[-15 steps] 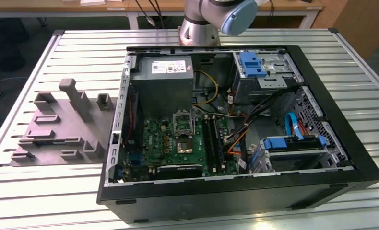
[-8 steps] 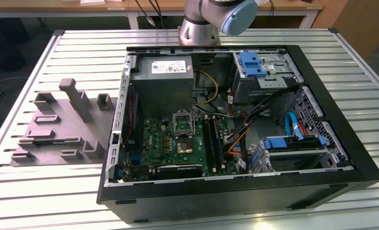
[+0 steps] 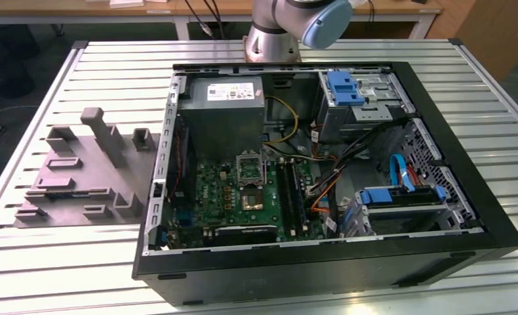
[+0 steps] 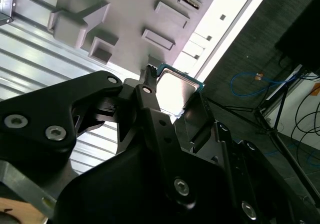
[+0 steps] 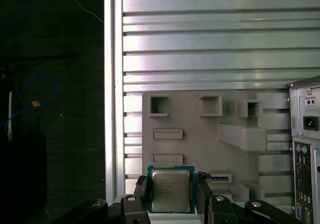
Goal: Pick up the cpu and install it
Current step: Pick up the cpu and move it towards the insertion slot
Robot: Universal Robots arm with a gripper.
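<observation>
The cpu (image 5: 170, 196) is picked up.
The gripper (image 5: 172, 186) pinches it tight by its sides, over the grey plate (image 5: 200, 144).

Here's the table (image 3: 504, 151), a silvery top of long ribbed slats, with two things sitting right on it. The open black computer case (image 3: 311, 266) lies on its side. Just beside the case, on the exterior view's left, the grey moulded fixture plate (image 3: 75, 190) lies flat; touching or not, I can't tell. Bare slats run on past the case's other sides.
</observation>
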